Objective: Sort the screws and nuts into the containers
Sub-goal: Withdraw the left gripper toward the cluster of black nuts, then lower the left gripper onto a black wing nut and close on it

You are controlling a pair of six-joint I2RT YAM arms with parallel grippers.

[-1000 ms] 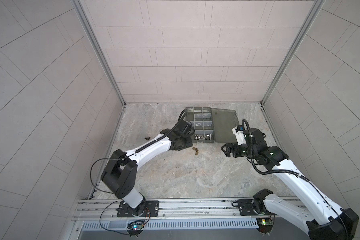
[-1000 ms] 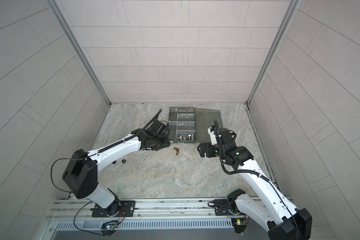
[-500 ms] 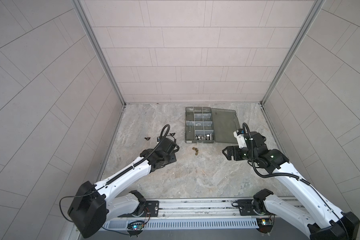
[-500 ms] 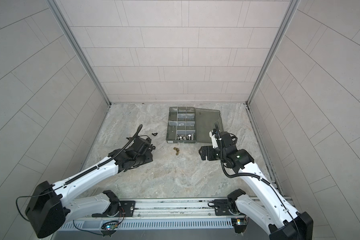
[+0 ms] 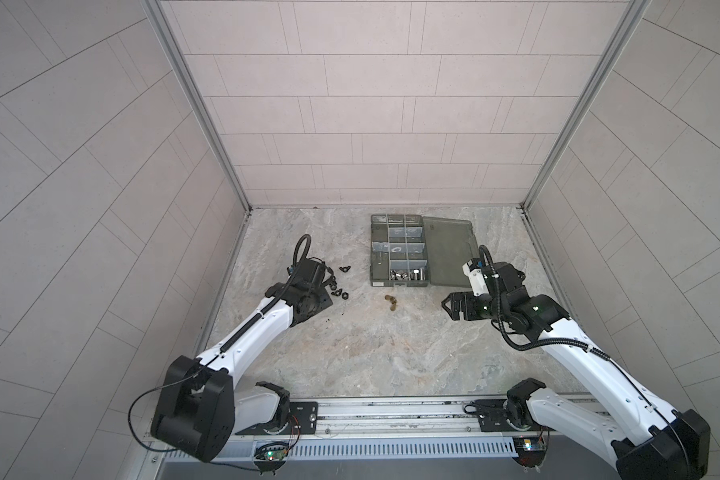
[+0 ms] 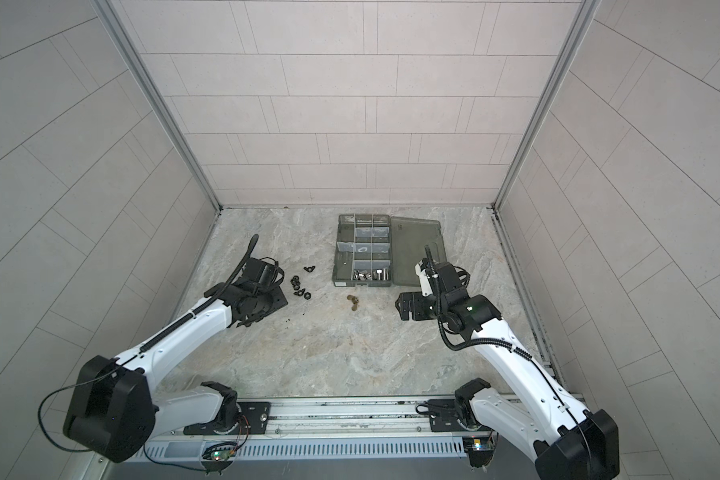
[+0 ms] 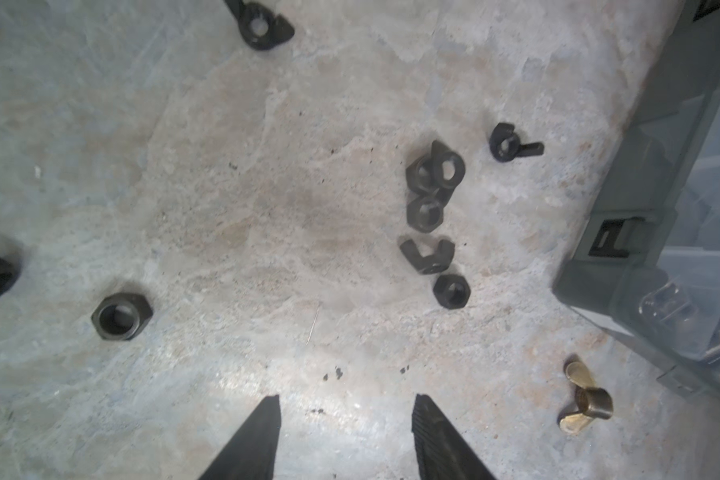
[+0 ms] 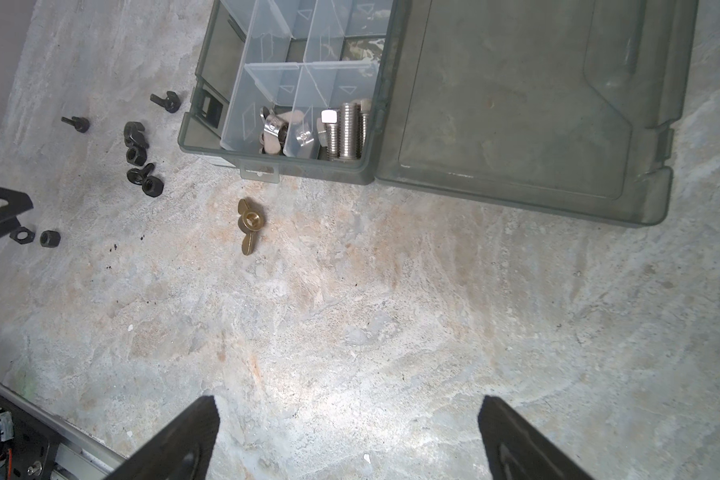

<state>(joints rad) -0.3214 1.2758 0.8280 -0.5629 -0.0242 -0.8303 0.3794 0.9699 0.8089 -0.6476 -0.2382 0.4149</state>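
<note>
left gripper (image 7: pixel 346 405): black tapered fingers (image 7: pixel 254 444), ribbed inner faces, moderately apart, nothing between them, touching nothing
right gripper (image 8: pixel 348 405): black fingers (image 8: pixel 184 449) spread wide, empty, over bare tabletop
tabletop (image 7: pixel 225 187): matte marble-look stone, grey-beige veining, a few black crumbs
black nuts (image 7: pixel 429 208): dull dark metal, hex and winged mixed, tight clump ahead of left fingertips, clear of them; several touch each other
lone hex nut (image 7: pixel 121 316): black, six-sided, bore facing up, lying flat, ahead and off to one side of left fingers, not touching
brass wing nut (image 8: pixel 249 224): shiny yellow metal, flat wings, on tabletop between the two grippers, near box front wall; one or two pieces, cannot tell
organizer box (image 8: pixel 316 166): translucent smoky-grey plastic, pale dividers, well ahead of right fingers
lid (image 8: pixel 516 104): same plastic, open, lying flat beside box
screws (image 8: pixel 346 131): silver hex-head bolts, threaded shanks, side by side in corner compartment (image 8: pixel 337 89) by lid hinge
silver wing nuts (image 8: pixel 273 133): bright metal, in next compartment beside screws
</note>
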